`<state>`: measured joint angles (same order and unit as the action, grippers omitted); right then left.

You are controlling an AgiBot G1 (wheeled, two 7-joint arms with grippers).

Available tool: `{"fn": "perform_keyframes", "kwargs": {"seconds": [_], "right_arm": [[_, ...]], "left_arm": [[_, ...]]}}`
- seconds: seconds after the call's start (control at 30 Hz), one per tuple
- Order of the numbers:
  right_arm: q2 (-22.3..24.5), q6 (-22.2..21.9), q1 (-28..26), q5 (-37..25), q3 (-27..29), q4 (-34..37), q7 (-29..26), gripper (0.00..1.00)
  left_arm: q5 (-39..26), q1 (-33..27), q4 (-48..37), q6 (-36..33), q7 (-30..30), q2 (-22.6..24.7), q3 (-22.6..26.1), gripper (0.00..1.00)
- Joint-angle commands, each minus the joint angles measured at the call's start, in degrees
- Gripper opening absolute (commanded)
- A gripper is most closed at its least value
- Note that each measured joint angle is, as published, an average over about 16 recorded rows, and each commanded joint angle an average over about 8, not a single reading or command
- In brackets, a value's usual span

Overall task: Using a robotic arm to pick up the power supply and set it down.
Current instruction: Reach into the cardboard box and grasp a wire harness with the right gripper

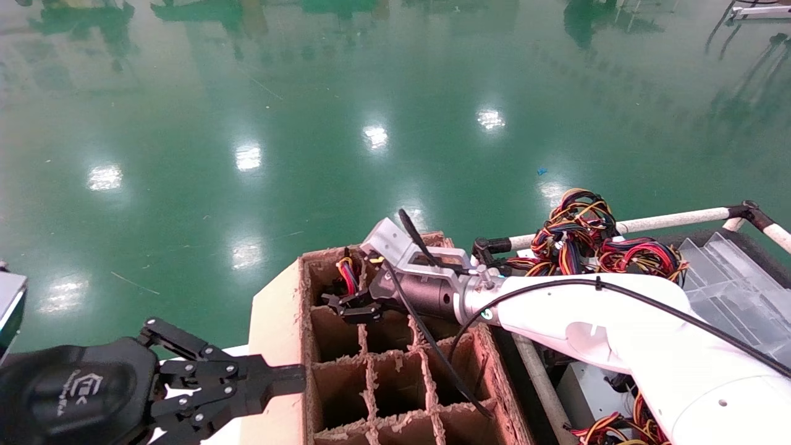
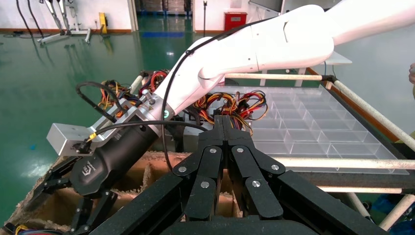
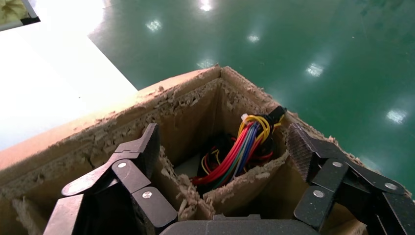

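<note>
The power supply sits in the far-left cell of a divided cardboard box (image 1: 278, 321). Its red, yellow and blue wire bundle (image 3: 235, 152) rises out of the cell, also seen from the head view (image 1: 347, 275), and its grey body is mostly hidden beneath the wires. The white robotic arm (image 1: 593, 309) reaches in from the right. My right gripper (image 3: 222, 139) hangs open just above that cell, its fingers (image 3: 147, 147) straddling the dividers and touching nothing. It also shows in the left wrist view (image 2: 63, 205). My left gripper (image 1: 296, 374) is shut and empty at the box's near-left edge.
To the right of the box, more power supplies with wire bundles (image 1: 581, 238) lie on a cart beside clear plastic trays (image 1: 735, 290). A white pipe rail (image 1: 667, 218) borders the cart. The box's other cells (image 1: 395, 389) look empty. Green floor lies beyond.
</note>
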<state>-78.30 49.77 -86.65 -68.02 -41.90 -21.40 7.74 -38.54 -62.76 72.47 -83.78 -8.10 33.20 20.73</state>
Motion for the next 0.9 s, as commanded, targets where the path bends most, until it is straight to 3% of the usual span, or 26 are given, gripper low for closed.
{"fn": "perform_keyframes", "kwargs": {"seconds": [0.03,0.9], "right_arm": [[0.0,-1.0,0.1,0.6,-1.2,-0.4,-0.4,0.00],[0.0,-9.3,0.5,10.5,-14.4,-2.9,-4.9,0.00]], "left_arm": [[0.0,0.0,0.0,0.0,0.0,0.0,0.0,0.00],[0.0,0.0,0.0,0.0,0.0,0.0,0.0,0.00]]}}
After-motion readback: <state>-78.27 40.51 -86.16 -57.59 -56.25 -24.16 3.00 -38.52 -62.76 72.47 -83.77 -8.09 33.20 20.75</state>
